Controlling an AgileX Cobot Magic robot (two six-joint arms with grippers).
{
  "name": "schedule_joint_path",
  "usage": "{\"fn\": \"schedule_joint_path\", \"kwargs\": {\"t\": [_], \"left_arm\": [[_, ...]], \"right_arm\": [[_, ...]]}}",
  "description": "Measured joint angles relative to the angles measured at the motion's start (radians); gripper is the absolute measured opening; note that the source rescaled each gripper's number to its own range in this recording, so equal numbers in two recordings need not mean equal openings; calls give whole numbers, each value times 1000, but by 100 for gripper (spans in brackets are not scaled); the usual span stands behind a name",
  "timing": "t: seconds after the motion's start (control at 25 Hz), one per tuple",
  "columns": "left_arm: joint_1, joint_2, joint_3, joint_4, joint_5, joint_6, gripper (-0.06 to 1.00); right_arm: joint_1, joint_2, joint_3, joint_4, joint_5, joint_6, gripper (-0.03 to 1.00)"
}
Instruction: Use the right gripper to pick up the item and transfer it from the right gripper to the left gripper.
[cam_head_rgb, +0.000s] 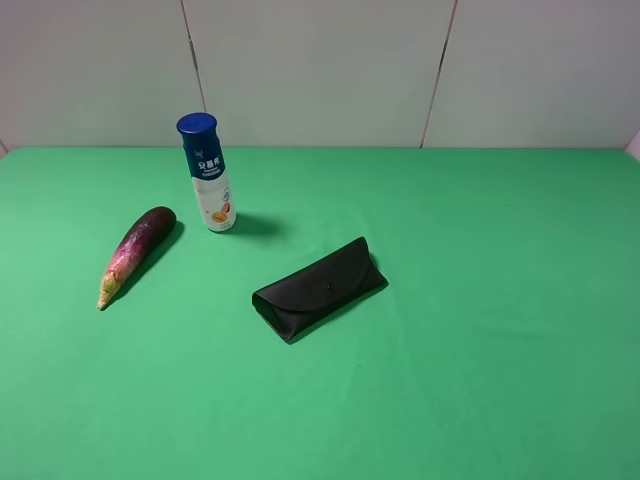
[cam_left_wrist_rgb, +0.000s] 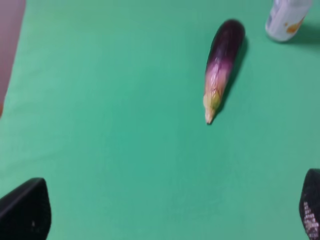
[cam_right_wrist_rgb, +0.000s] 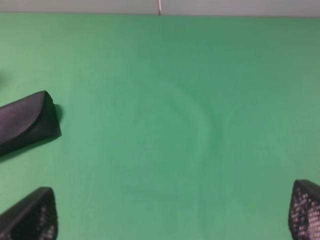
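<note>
Green cloth table (cam_head_rgb: 480, 380) under the high camera, pale panelled wall behind. No arm showed in that view.

The eggplant (cam_head_rgb: 136, 254) lay flat on the cloth at the left side of the high view, dark purple end toward the wall, pale yellowish tip pointing toward the near edge and slightly left. Nothing touched it. A white bottle (cam_head_rgb: 208, 174) with a blue cap stood upright just beside the eggplant's dark end, to its right, apart from it. A black folded glasses case (cam_head_rgb: 320, 289) lay near the middle of the table, well apart from both.

Left wrist view: the left gripper (cam_left_wrist_rgb: 165, 212) showed only two dark fingertips at the frame's lower corners, spread wide, bare cloth between them. It held nothing. The eggplant (cam_left_wrist_rgb: 222, 65) lay well ahead of it, with the bottle's base (cam_left_wrist_rgb: 286, 19) beyond.

Right wrist view: the right gripper (cam_right_wrist_rgb: 172, 212) likewise had its textured fingertips (cam_right_wrist_rgb: 31, 216) set far apart and gripped nothing. One end of the glasses case (cam_right_wrist_rgb: 26, 122) lay ahead, off to one side. The eggplant was outside this view.
</note>
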Motion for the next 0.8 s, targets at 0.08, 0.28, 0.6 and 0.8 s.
{"fn": "schedule_joint_path", "kwargs": {"t": [0.08, 0.28, 0.6, 0.8], "left_arm": [[0, -67, 43, -40, -1, 30, 100], [0, -186, 161, -224, -73, 165, 99], [0, -212, 225, -288, -114, 198, 99], [0, -212, 225, -229, -116, 171, 99]], "right_arm": [[0, 0, 0, 0, 0, 0, 100], [0, 0, 0, 0, 0, 0, 100], [0, 0, 0, 0, 0, 0, 100], [0, 0, 0, 0, 0, 0, 100]]}}
